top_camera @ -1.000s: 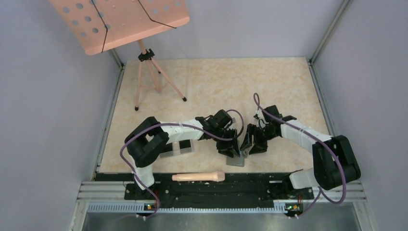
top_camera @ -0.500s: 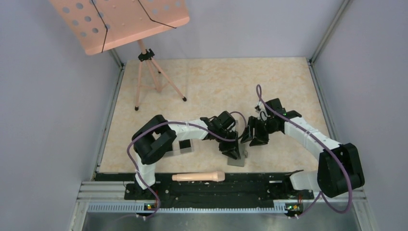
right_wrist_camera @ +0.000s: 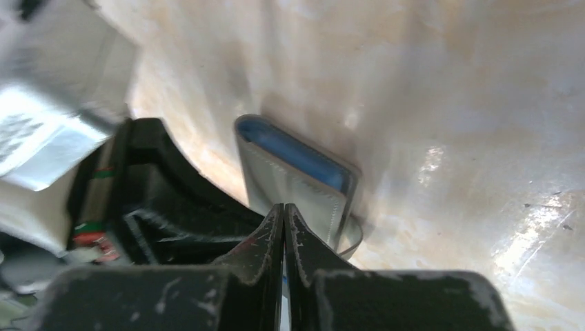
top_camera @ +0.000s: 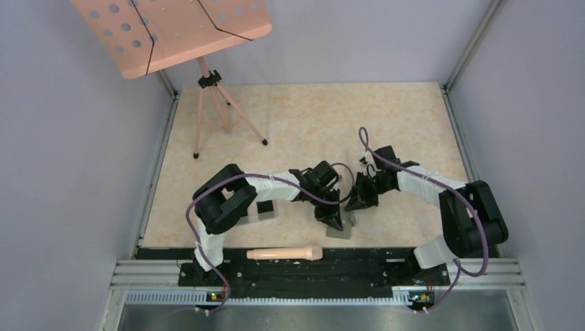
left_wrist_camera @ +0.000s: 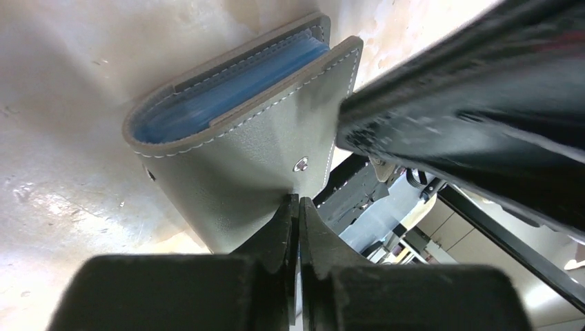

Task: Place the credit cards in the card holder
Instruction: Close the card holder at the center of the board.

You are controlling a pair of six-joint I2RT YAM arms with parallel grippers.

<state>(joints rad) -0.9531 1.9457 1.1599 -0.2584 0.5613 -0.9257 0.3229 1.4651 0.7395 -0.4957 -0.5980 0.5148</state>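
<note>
Card holder (top_camera: 338, 231): small flat gray folding wallet of white-stitched leather, blue-lined, with one metal snap stud (left_wrist_camera: 301, 164) on the outer flap. It lies at 6 o'clock on the marbled beige tabletop (top_camera: 310, 124), close to the near edge, between the two arm tips. Condition: folded, mouth slightly agape, blue lining visible along the open edge in both wrist views. Left claw (top_camera: 332, 222), black two-finger gripper: at the wallet's 11 o'clock, fingers pressed tip to tip, the tips at the lower edge of the snap flap, no leather visible between them. Right claw (top_camera: 357, 203), same pattern: at the wallet's 1 o'clock, likewise closed to a hairline, tips just in front of a gray flap (contact cannot be confirmed from these views). Credit cards, thin black rectangles: none in either claw and none positively identified, though a dark patch shows in the clear plastic rectangular box (top_camera: 261, 211) under the left forearm, at the wallet's 9 o'clock. Also present: pale wooden rod-shaped handle (top_camera: 285, 254) at 7 o'clock, on the black base rail. Step in hand, by judgement: settling and prising the wallet, before any card is fetched. The next move calls for parting the flaps enough to expose a slot, with one claw steadying the wallet while the other opens and goes for a card.
</note>
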